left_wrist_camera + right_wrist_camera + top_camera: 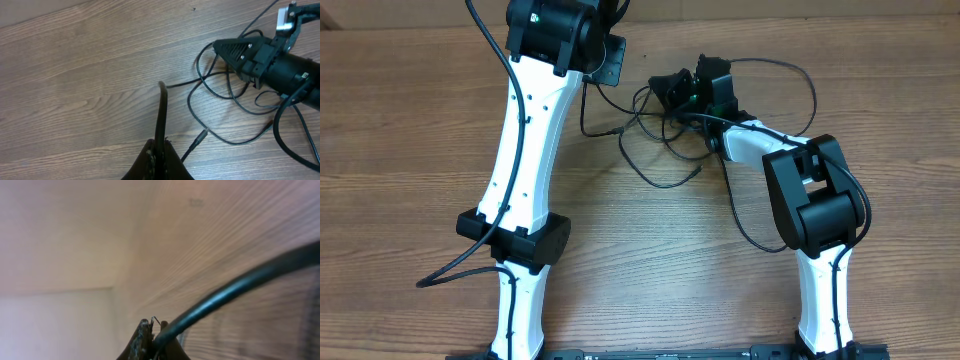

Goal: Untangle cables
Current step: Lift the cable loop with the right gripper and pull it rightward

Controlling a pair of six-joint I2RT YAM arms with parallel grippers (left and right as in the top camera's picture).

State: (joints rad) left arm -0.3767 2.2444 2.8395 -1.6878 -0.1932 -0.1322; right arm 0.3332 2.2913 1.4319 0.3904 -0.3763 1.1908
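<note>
Bench, left to right.

Left gripper (160, 150): jaws fully closed, pinching one thin black cord that rises from the tips and bends off to the right across the table (420, 120). In the overhead view that strand drops from the gripper, then runs right into the cables (665, 120).

Cables: a loose knot in the upper middle of the table, between the two grippers. Several loops cross one another. One plug (201, 134) lies free on the near side. A wider loop arcs out to the right, past the right arm.

Right gripper (672, 88): low over the knot's right side, jaws closed. The wrist view is blurred, but a black cord seems to leave directly from the closed tips, so I judge it clamped.

Progress: early. Each claw has a strand, so the grasps are in place. No cord lies separate from the rest, and the crossings look intact. Left to do: draw the held strands apart, free the loops, and lay each cord out by itself.
</note>
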